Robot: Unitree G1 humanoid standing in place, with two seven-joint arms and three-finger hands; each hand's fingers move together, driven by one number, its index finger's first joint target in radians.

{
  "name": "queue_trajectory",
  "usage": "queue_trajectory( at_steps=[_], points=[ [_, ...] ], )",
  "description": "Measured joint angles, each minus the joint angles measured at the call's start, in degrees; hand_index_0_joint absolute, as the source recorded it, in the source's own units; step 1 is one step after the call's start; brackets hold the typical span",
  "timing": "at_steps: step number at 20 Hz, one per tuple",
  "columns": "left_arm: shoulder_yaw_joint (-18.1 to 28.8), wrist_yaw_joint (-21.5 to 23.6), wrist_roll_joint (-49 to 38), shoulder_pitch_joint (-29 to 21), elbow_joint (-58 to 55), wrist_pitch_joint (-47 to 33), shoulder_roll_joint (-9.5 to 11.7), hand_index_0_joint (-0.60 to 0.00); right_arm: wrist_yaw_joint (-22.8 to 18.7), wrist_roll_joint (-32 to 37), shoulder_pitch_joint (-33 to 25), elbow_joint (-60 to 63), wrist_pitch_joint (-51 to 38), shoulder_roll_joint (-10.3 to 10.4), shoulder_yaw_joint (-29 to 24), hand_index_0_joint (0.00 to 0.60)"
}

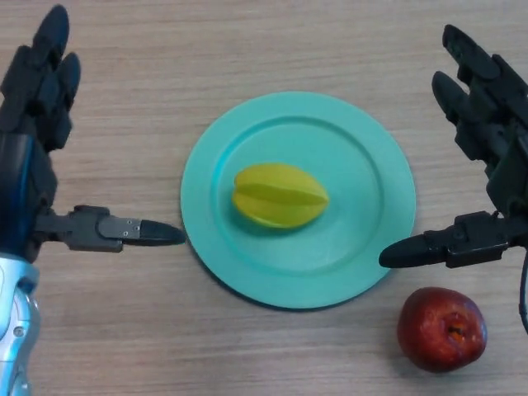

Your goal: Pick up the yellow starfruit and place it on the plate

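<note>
The yellow starfruit [280,195] lies on its side in the middle of the round teal plate [363,157] at the centre of the wooden table. My left hand [29,157] is open at the left, its thumb tip just touching or beside the plate's left rim. My right hand [491,148] is open at the right, its thumb tip over the plate's lower right rim. Neither hand touches the starfruit.
A dark red apple-like fruit [441,328] sits on the table just below my right thumb, to the lower right of the plate.
</note>
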Motion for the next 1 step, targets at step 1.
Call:
queue_trajectory(
  at_steps=[1],
  points=[
    [0.01,0.0,0.0,0.03,0.0,-0.02,0.0,0.0,0.0,0.0,0.0,0.0,0.0,0.0,0.01,0.0]
  ],
)
